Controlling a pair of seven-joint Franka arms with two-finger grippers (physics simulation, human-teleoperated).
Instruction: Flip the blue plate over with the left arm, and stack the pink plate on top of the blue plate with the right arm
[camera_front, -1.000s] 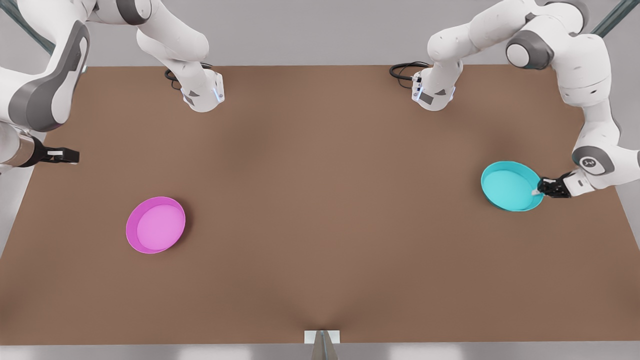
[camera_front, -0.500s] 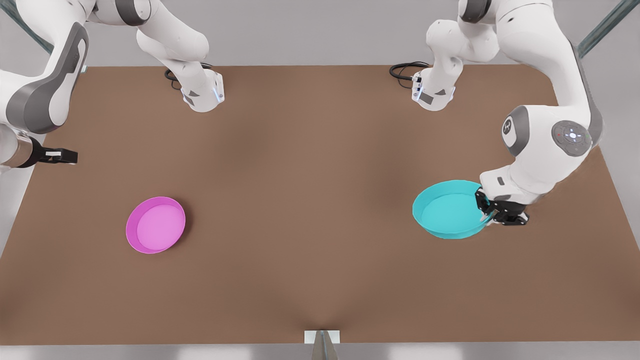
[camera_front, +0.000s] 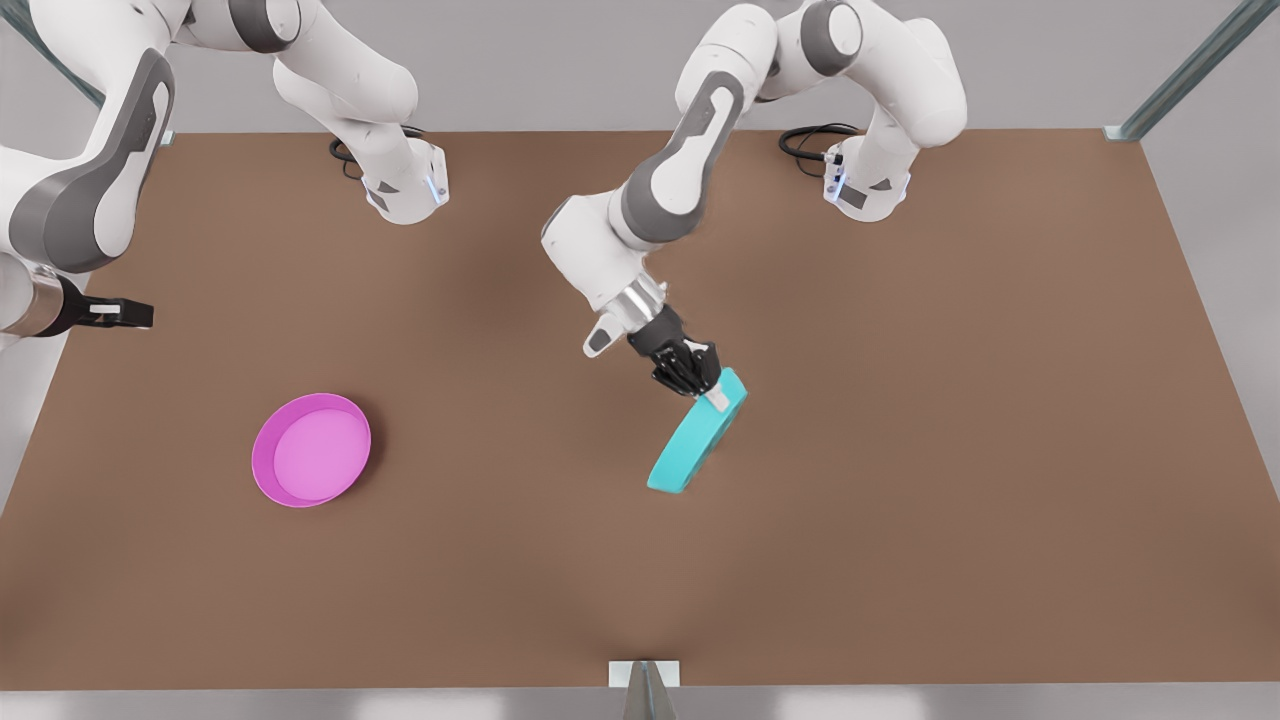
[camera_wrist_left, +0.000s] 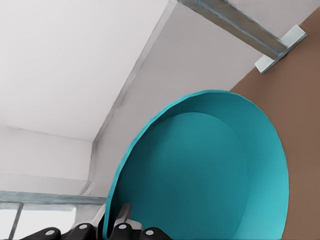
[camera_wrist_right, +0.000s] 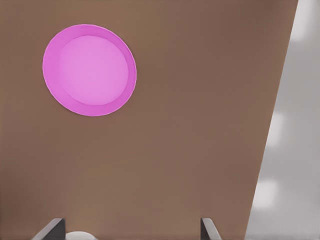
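We see the brown table (camera_front: 900, 500) spanning the frame. At the front view's left edge our right arm waits, its right gripper (camera_front: 130, 314) with fingers spread apart, well above the pink plate (camera_front: 311, 449), which lies rim-up at lower left. Near the centre, our left gripper (camera_front: 712, 393) is clamped on the rim of the blue plate (camera_front: 697, 432), holding it tilted steeply on edge, its hollow (camera_wrist_left: 200, 175) facing the left wrist camera.
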